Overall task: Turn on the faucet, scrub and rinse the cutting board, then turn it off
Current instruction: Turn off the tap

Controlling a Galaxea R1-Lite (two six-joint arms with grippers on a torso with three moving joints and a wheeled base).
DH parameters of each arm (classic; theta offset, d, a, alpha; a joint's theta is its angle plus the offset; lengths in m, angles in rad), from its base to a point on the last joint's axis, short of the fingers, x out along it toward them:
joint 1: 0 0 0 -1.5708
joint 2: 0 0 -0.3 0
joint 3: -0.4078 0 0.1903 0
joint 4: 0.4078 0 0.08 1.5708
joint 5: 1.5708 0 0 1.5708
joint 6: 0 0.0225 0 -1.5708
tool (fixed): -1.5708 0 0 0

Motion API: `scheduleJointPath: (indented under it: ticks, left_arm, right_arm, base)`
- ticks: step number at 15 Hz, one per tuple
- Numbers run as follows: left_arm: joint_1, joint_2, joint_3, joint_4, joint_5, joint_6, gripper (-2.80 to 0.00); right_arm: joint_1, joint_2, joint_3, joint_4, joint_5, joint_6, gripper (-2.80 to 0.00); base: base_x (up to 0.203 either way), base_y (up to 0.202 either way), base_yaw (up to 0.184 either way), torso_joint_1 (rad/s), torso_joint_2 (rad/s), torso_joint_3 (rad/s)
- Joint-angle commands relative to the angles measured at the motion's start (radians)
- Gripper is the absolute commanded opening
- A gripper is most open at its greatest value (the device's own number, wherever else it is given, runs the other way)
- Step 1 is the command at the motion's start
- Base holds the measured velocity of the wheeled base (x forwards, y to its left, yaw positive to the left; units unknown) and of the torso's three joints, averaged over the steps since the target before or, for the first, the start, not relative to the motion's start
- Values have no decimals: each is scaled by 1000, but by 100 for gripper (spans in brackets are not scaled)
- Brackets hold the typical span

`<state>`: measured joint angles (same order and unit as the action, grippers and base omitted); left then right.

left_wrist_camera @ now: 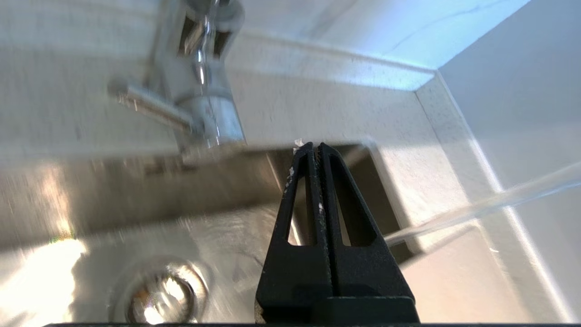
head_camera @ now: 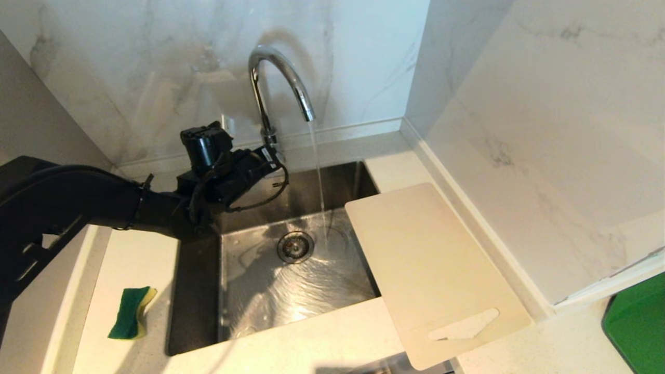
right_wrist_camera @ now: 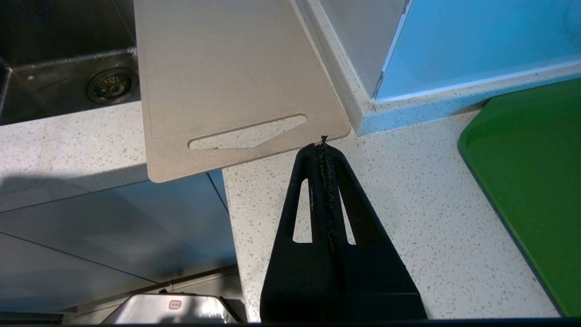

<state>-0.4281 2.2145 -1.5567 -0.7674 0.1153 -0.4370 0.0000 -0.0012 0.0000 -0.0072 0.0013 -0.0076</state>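
Note:
The chrome faucet (head_camera: pixel 280 78) stands behind the sink and water runs from its spout into the basin. My left gripper (head_camera: pixel 270 157) reaches in from the left and sits shut and empty beside the faucet's base. In the left wrist view the gripper (left_wrist_camera: pixel 315 145) points just past the faucet base (left_wrist_camera: pixel 213 113), apart from the thin lever (left_wrist_camera: pixel 150 106). The pale cutting board (head_camera: pixel 431 270) lies on the counter right of the sink, one edge overhanging the basin. My right gripper (right_wrist_camera: pixel 323 144) hangs shut and empty over the counter, near the handle end of the cutting board (right_wrist_camera: pixel 227 68).
The steel sink (head_camera: pixel 249 306) is wet, with its drain (head_camera: pixel 295 246) near the water stream (left_wrist_camera: pixel 476 209). A green-and-yellow sponge (head_camera: pixel 130 311) lies on the counter left of the sink. A green tray (head_camera: pixel 636 327) sits at the far right. Marble walls close in behind and to the right.

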Motion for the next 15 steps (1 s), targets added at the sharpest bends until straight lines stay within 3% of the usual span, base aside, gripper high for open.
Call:
scheduleJointPath:
  ticks: [1,4,9,15]
  left_arm:
    - [1,59,-14,-78,-10,41,-280]
    - [11,91,-26,-123,-51,46,-280]
    - [39,119,-28,-188,-54,41,-280]
    - [67,141,-55,-191,-54,21,-280]
  right_arm:
    - [0,1,2,0,0,0,-280]
    - [0,1,2,0,2,0,-280]
    - [0,1,2,0,0,0,-280]
    - [0,1,2,0,0,0,-280]
  base:
    - [0,0,0,0,0,0]
    - [0,0,0,0,0,0]
    - [0,0,0,0,0,0]
    - [0,0,0,0,0,0]
